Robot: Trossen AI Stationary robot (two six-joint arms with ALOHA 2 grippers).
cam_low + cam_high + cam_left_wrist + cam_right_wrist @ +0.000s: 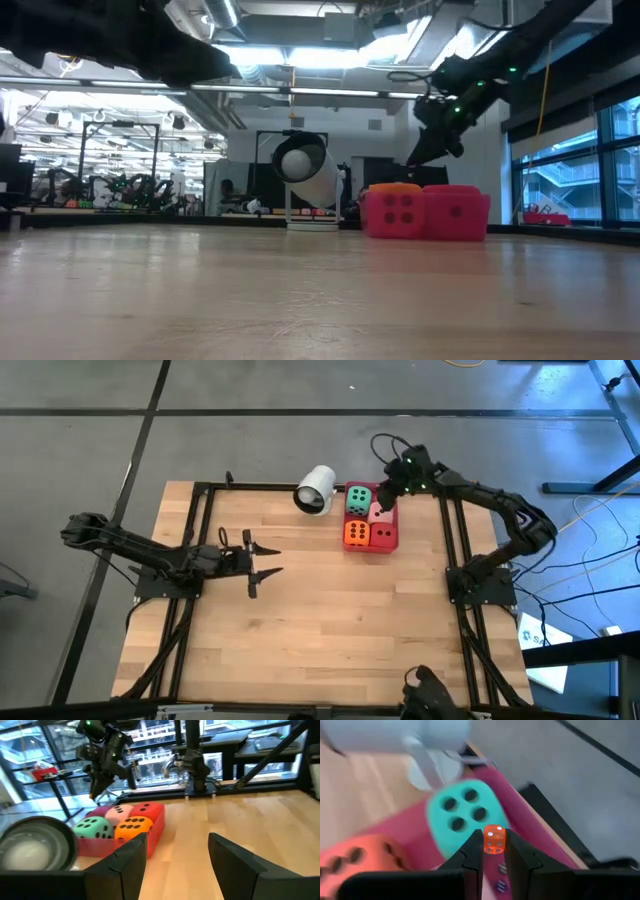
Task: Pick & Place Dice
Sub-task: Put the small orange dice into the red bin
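Above the red tray (388, 540), the right gripper (493, 851) pinches a tiny orange die (493, 839) over the pink die (462, 815). The left gripper (263, 560) waits mid-table, fingers half open.

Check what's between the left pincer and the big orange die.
High view: only bare table, then the red tray wall. Left pincer hangs open; orange die sits inside the tray.
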